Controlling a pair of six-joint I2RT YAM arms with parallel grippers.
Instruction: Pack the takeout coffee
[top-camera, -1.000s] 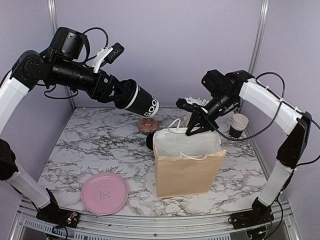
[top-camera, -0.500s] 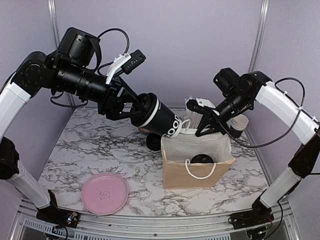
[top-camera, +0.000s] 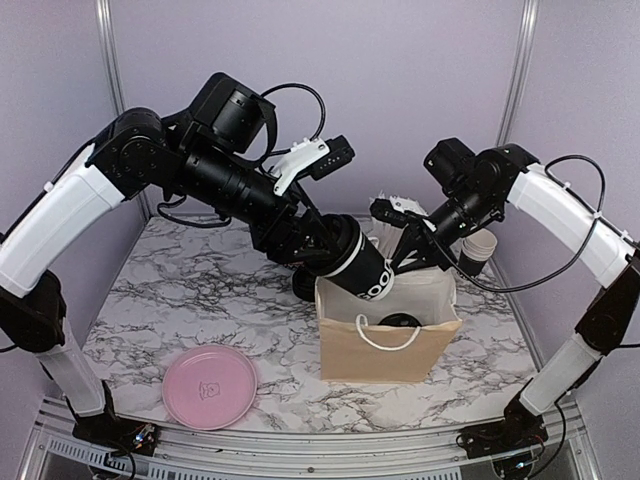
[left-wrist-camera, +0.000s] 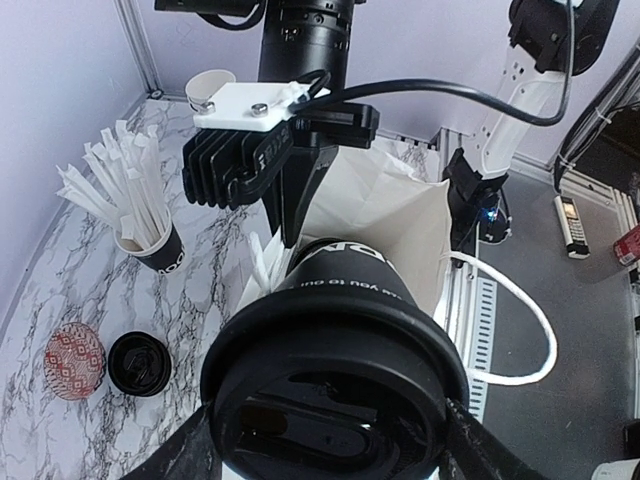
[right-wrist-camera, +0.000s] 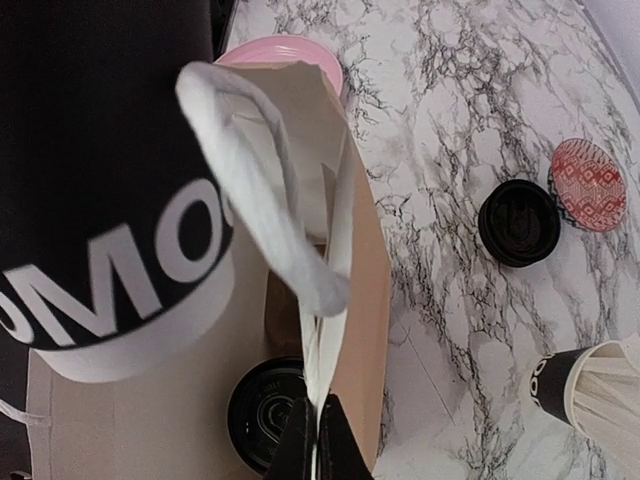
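The left hand (top-camera: 320, 243) was spread wide around the lid end of a black lidded cup (top-camera: 362, 265). It gripped the cup and held it tilted, with the lettered base dipping through the mouth of the paper bag (top-camera: 385, 348). The right hand (right-wrist-camera: 318, 440) was clenched tight on the bag's far rim, and the white cord handle (right-wrist-camera: 270, 220) ran down into the pinch. The mouth of the bag stood open. A second cup (right-wrist-camera: 262, 410), lid on, stood upright at the bottom of the bag.

The bag stood on the marble counter (top-camera: 170, 300) between the two arms. Behind it a loose lid (right-wrist-camera: 517, 222) lay flat just beside a red patterned disc (right-wrist-camera: 587, 170). A straw cup (left-wrist-camera: 158, 255), black and full of white straws, stood near the bag's back corner, close to the right hand. A stack of open cups (top-camera: 478, 247) stood further right by the wall; how many were stacked could not be told. A pink plate (top-camera: 210, 386) lay near the front left edge, well apart from the bag.

Counted: two lidded cups, one loose lid, one disc, one plate, one bag, one straw cup
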